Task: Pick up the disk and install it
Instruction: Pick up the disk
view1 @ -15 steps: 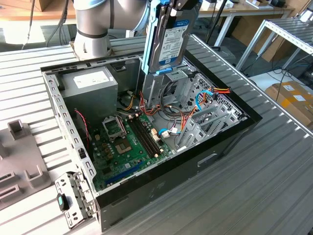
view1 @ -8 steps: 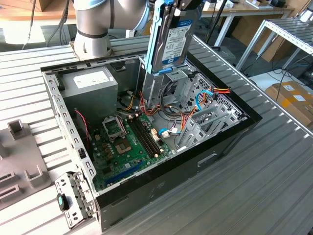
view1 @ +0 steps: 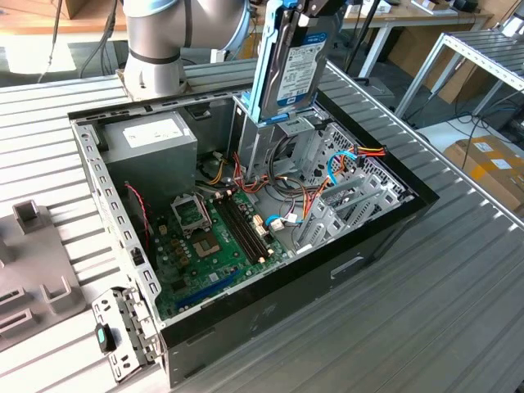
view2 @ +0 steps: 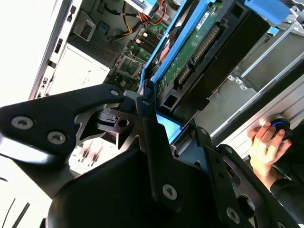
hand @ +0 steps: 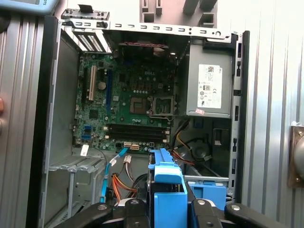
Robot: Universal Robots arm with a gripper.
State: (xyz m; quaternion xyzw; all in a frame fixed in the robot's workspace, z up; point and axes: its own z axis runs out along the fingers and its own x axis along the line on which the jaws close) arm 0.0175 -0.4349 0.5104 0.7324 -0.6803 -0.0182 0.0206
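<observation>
The disk (view1: 296, 61) hangs upright over the open computer case (view1: 270, 311), its white-and-blue label facing the exterior view's right and blue rails along its edges. My gripper (view1: 318, 10) is shut on its upper end. The disk's lower end sits at the top of the metal drive cage (view1: 266, 143) at the case's back. The second wrist view shows the disk's green circuit board (view2: 192, 50) between my black fingers (view2: 145, 107). In the first wrist view the disk's blue rail (hand: 166, 183) stands edge-on above the gripper (hand: 165, 207).
Inside the case lie the motherboard (view1: 213, 237), a grey power-supply box (view1: 151, 139) and loose coloured cables (view1: 336, 176). A person's hand (view2: 266, 142) rests on a blue-lit knob beside the case. A grey fixture (view1: 33, 262) sits on the slatted table at the exterior view's left.
</observation>
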